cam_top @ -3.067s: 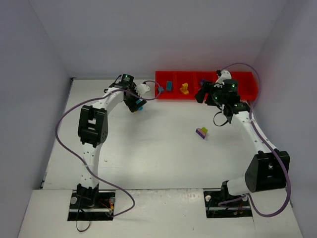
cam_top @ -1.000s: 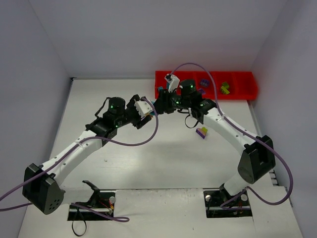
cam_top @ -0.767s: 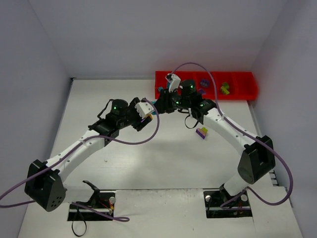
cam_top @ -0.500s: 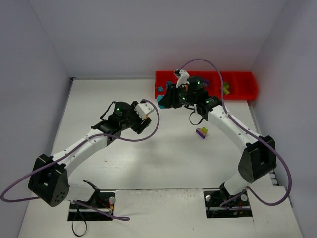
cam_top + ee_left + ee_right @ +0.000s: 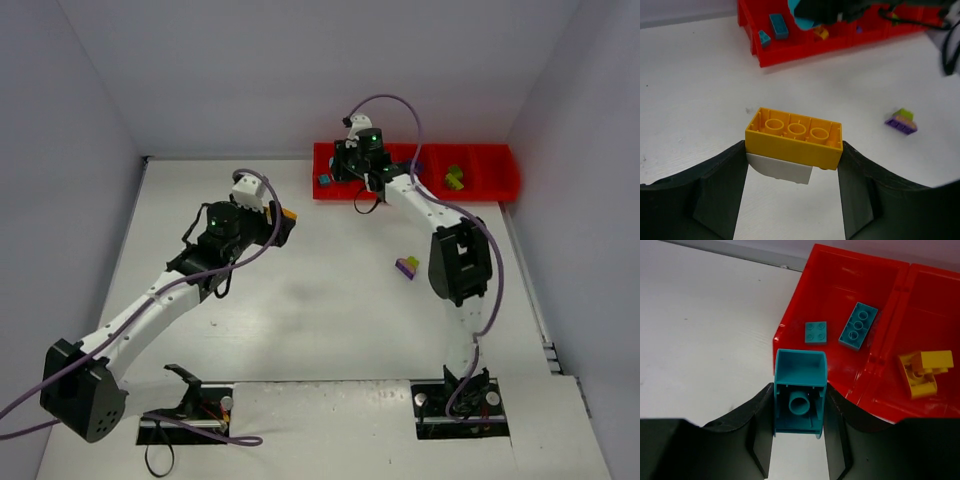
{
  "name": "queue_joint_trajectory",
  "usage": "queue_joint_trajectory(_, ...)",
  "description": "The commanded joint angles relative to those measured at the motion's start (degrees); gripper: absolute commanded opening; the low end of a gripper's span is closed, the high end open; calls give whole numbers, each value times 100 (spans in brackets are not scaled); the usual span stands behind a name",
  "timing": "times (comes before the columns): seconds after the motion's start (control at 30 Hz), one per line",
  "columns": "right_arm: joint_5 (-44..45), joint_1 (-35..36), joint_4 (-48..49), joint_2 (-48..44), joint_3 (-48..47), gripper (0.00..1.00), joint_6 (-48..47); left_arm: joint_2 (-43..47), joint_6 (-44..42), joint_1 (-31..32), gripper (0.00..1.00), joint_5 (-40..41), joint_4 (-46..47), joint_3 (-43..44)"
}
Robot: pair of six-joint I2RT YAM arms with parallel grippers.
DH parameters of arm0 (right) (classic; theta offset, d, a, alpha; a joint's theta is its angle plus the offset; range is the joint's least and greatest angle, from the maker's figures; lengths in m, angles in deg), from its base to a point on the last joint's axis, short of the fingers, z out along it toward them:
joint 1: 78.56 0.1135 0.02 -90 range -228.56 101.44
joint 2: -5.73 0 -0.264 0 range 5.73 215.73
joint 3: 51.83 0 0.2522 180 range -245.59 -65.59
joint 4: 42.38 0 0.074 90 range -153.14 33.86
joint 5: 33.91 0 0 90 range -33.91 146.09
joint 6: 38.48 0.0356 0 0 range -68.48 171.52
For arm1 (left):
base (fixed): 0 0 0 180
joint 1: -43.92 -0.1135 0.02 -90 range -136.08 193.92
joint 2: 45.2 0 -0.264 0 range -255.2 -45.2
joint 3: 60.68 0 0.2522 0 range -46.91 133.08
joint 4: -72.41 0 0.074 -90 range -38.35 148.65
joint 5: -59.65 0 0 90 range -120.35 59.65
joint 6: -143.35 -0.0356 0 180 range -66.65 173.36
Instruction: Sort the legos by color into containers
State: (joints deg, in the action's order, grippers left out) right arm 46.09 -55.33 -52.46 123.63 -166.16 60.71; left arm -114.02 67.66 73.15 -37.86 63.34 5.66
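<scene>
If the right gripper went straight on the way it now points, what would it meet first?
Probably the leftmost compartment of the red tray: the right gripper, shut on a teal brick, aims at the small square teal brick lying there. Its height above the tray's near wall is unclear.

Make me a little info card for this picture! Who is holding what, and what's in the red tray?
Left gripper: shut on a yellow brick, with a white piece under it
Right gripper: shut on a teal brick, by the end corner of the red tray
End compartment: small teal brick and long teal brick
Next compartment: yellow piece
On the table: purple and olive stack
</scene>
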Motion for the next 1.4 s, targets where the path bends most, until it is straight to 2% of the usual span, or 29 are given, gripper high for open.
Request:
queue_joint_trajectory(0.0,411,-2,423,539,-804,6,-330,439,1486,-23,0,556,630,113)
queue_joint_trajectory(0.13,446,-2,502,1312,-1464,14,-400,729,2014,-23,0,898,577,7)
queue_joint_trajectory(0.23,394,-11,528,1550,-1816,35,-427,896,2479,-23,0,1110,630,-133)
queue_joint_trajectory(0.33,262,-11,563,1517,-1878,51,-427,940,2928,-32,0,1251,700,-195)
queue_joint_trajectory(0.43,51,-11,659,1175,-1589,57,-436,896,3253,-32,0,1304,831,-221)
queue_joint_trajectory(0.47,7,-2,756,1025,-1423,58,-453,844,3411,-23,4,1296,893,-222)
queue_joint_trajectory(0.67,-616,-2,1397,-600,404,57,-383,502,3982,-40,5,1146,1131,-20)
queue_joint_trajectory(0.73,-923,-2,1705,-1329,1213,56,-260,379,4150,-41,5,1085,1340,16)
queue_joint_trajectory(0.77,-1186,85,2158,-2228,2173,56,-138,212,4594,-49,5,989,1594,77)
queue_joint_trajectory(0.93,-1398,262,2408,-3273,3181,56,20,18,5080,-49,5,813,1938,165)
queue_joint_trajectory(1.1,-1575,568,2804,-3827,3755,62,302,-62,5310,-32,5,751,2106,332)
queue_joint_trajectory(1.37,-1593,929,2963,-3714,3642,64,276,-27,5592,-40,5,751,2168,481)
